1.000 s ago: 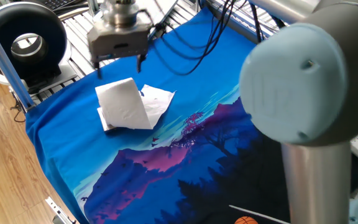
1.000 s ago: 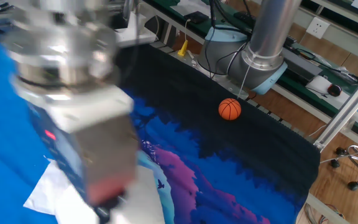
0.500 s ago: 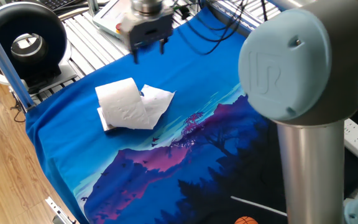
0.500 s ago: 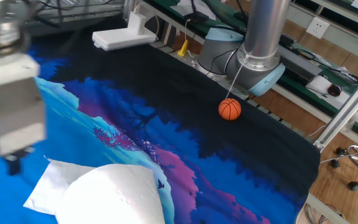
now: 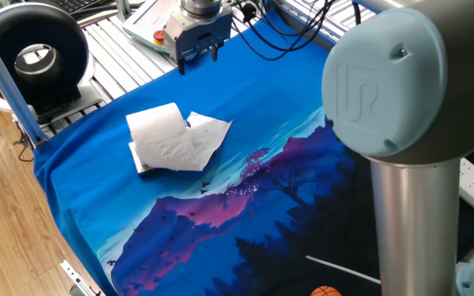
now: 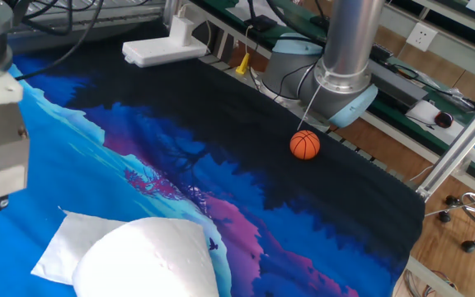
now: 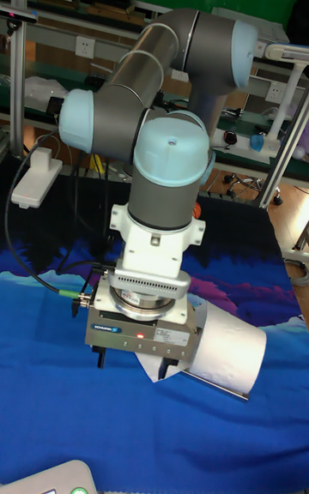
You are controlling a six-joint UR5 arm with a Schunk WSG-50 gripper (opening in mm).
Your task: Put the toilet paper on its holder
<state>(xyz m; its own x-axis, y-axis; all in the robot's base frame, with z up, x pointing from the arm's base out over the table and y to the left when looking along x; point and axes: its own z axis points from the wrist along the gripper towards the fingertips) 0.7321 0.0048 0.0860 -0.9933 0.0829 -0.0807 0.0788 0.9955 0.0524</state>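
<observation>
Right now I see my gripper [image 5: 197, 59] empty, fingers apart, well away from the toilet paper [image 5: 164, 138]. My worry: the roll rolling off the holder [image 7: 225, 388] beneath.

The toilet paper [image 5: 161, 137] lies on its side on the cloth [image 5: 245, 107] that covers the desk, resting on the holder [image 7: 225, 384], whose edge shows beneath it. A loose sheet [image 5: 208, 131] trails beside the roll (toward the arm's base). The hand [image 5: 197, 56] hangs well apart from the roll, near the cloth's far edge. A small ball [image 6: 304, 145] sits beside the arm's base [image 6: 336, 87].
</observation>
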